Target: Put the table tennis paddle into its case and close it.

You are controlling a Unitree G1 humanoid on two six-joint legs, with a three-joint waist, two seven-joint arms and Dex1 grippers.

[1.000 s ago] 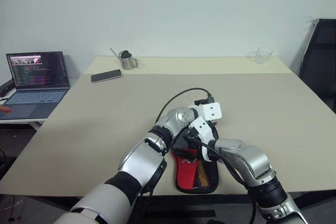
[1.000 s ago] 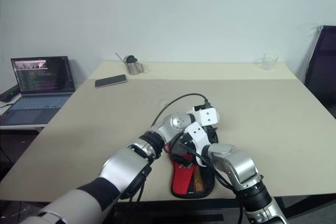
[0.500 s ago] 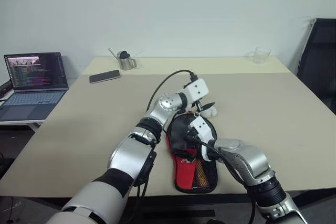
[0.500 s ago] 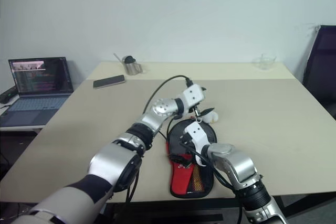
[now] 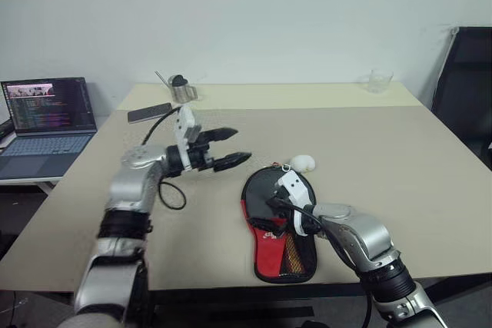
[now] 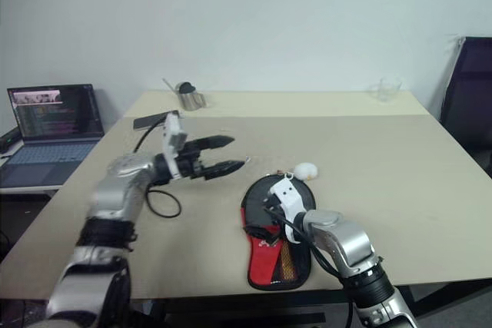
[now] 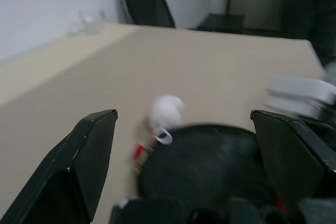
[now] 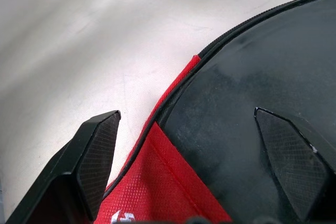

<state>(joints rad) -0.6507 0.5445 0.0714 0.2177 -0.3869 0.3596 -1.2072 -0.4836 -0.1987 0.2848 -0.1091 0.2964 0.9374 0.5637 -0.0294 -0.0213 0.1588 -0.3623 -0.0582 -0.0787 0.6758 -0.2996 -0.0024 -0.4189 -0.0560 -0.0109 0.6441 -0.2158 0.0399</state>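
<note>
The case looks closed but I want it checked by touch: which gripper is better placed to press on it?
The right gripper: open, right over the case. The left gripper hangs open, off to its side.

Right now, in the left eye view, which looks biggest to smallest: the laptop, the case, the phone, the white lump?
1. laptop
2. case, close to it
3. phone
4. white lump

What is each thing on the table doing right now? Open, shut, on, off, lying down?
Paddle-shaped black and red fabric case: lying flat, looks shut.
Left hand: open, holding nothing, above the table.
Right hand: open, over the case.
Grey laptop: lid up, screen on.
Dark flat phone: lying flat.
Small metal cup: upright.
Clear glass: upright.
Small white lump: beside the case's top.
</note>
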